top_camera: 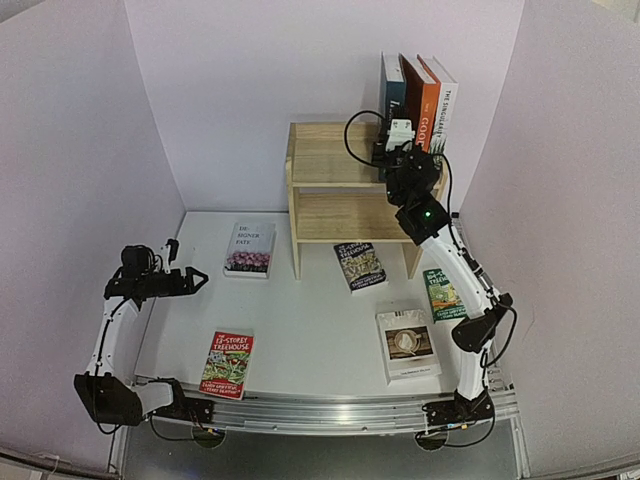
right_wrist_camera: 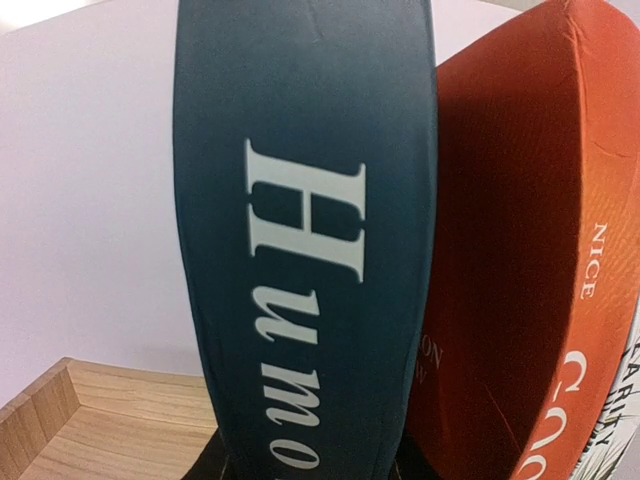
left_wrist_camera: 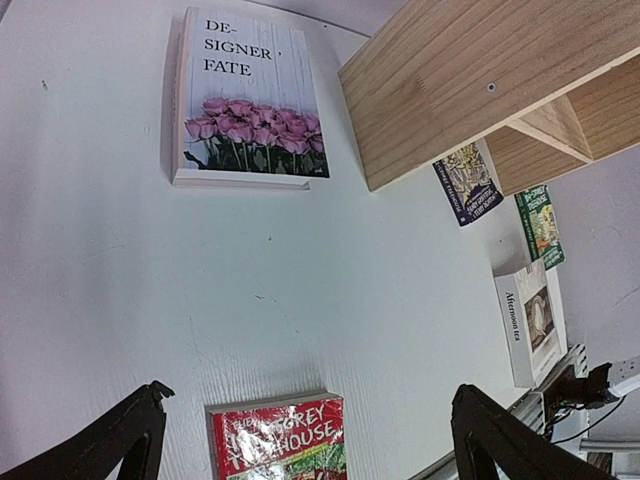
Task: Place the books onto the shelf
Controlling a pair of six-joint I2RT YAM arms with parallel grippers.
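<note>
Books: the navy hardback [top_camera: 392, 88] stands upright atop the light pine two-tier shelf [top_camera: 330, 160], against the orange book [top_camera: 428, 100]. My right gripper [top_camera: 400, 135] is at its spine, and I cannot tell if it is pinching. My left gripper [top_camera: 204, 281] hangs wide and empty.

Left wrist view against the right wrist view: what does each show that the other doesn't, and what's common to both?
Only the left wrist: the table with five books lying flat: the rose-cover book, red Treehouse paperback, coffee-cup book, and a dark paperback and green paperback by the shelf. It also shows the left gripper, jaws open. Only the right wrist: the navy book spine close up, the orange book beside it, and a sliver of the palm-leaf book. Both: the shelf only.
</note>
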